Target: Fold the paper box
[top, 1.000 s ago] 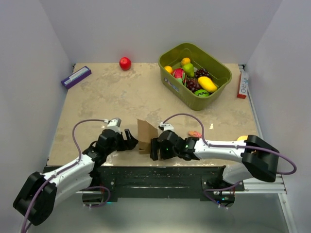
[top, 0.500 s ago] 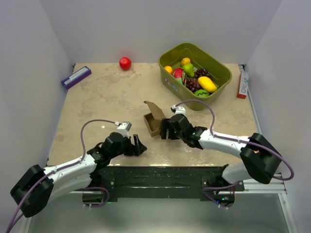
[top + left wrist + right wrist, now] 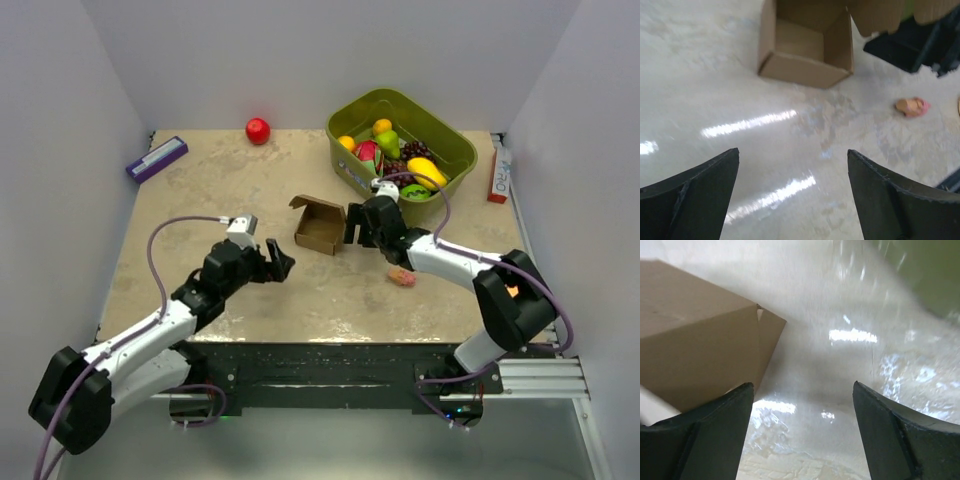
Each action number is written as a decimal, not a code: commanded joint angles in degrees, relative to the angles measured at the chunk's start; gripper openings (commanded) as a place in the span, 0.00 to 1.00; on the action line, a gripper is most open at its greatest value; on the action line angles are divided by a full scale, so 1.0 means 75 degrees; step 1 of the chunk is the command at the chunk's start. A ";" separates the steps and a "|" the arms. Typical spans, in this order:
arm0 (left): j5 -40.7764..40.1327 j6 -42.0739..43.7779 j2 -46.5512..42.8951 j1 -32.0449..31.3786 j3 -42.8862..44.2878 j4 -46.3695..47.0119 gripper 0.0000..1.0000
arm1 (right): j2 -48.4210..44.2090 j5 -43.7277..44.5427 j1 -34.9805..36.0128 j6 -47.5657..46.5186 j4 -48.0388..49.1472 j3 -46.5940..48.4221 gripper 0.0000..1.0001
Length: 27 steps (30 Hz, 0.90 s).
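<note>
Top external showed the paper box [image 3: 320, 228] sitting mid-table, moved there from the near edge within the last second. Its lid flap was raised, the right gripper [image 3: 352, 224] was just beside it and the left gripper [image 3: 279, 262] stood apart. Left wrist showed spread fingers [image 3: 695, 190] and the box's cavity open. Right wrist showed spread fingers [image 3: 705, 430] pinching nothing, so closing the lid probably remained.

Beige marbled table [image 3: 215, 195] with paper box [image 3: 320, 230], green bin [image 3: 368, 194], red ball [image 3: 258, 130], purple box [image 3: 157, 158], pink scrap [image 3: 402, 277].
</note>
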 commanded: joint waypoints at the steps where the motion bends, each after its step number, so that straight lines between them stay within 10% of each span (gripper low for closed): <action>1: -0.0283 0.1321 0.0515 0.0848 0.0756 0.1064 0.96 | -0.0730 0.0102 -0.0135 -0.0509 -0.0263 0.0534 0.90; 17: -0.0003 0.3656 0.3855 0.0885 0.3136 0.2941 0.94 | -0.2408 -0.0028 -0.0591 0.0286 -0.3943 -0.0063 0.97; 27: 0.0583 0.4360 0.4583 0.0920 0.3476 0.3585 0.82 | -0.2033 -0.0695 -0.1073 0.0310 -0.4015 -0.0567 0.99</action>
